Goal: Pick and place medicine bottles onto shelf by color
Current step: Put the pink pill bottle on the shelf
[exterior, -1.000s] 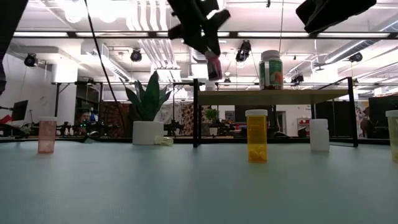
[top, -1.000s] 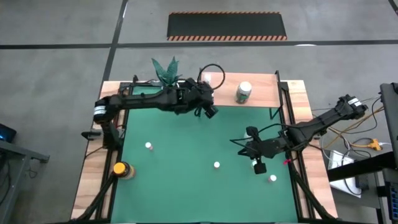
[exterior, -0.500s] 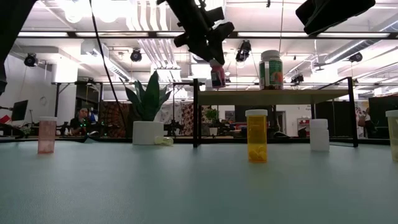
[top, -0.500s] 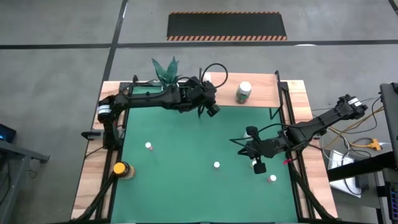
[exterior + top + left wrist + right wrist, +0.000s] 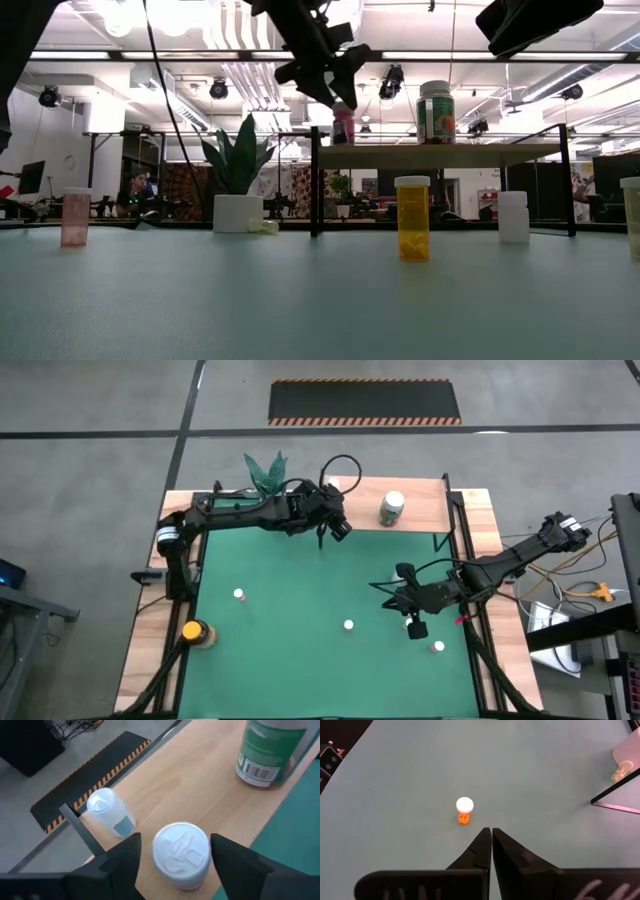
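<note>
The left gripper (image 5: 172, 855) stands open around a pink bottle (image 5: 181, 854) resting upright on the shelf (image 5: 210, 795), apart from the green bottle (image 5: 270, 750), likely to group colors. The right gripper (image 5: 491, 845) waits closed over the mat, facing an orange bottle (image 5: 464, 810).

No legible text, only a barcode.

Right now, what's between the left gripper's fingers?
In the left wrist view, a white-capped bottle stands on the shelf between the left gripper's open fingers, with a gap on the left side only.
</note>
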{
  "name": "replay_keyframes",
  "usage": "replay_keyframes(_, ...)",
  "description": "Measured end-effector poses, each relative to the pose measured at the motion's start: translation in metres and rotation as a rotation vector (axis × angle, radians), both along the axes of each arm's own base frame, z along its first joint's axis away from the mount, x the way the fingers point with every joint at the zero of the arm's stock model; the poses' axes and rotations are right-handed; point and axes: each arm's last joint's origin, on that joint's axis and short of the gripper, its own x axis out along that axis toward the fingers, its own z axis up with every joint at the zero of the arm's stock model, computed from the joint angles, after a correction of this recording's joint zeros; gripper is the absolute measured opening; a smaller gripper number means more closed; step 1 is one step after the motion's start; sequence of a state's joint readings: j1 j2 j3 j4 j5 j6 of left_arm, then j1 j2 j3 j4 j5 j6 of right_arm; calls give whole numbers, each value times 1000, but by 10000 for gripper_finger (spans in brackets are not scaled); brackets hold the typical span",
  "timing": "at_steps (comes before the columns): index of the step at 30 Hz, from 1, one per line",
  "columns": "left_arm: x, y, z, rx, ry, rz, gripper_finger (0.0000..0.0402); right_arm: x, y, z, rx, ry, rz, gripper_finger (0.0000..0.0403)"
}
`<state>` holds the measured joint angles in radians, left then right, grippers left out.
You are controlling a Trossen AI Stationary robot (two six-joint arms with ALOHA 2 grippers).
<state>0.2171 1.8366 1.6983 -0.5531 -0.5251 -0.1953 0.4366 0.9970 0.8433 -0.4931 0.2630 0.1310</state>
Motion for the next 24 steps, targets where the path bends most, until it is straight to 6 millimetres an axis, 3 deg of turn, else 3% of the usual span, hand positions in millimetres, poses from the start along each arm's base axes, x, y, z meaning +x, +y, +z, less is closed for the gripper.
replay_keyframes(7, -4, -5, 9, 59, 62, -67, 265, 1, 0, 1, 2, -8, -2, 8)
replay_keyframes(12, -27, -29, 35, 119, 131, -172, 267, 3, -1, 8, 7, -49, -74, 9)
replay_keyframes(15, -42, -47, 40, 117, 153, -217, 267, 5, -2, 20, 1, -93, -106, 8)
replay_keyframes(19, -53, -76, 26, 125, 124, -293, 260, 16, -11, 40, -9, -142, -143, 9)
replay_keyframes(24, -56, -104, -12, 182, 10, -393, 239, 37, -36, 61, -108, -118, -196, 8)
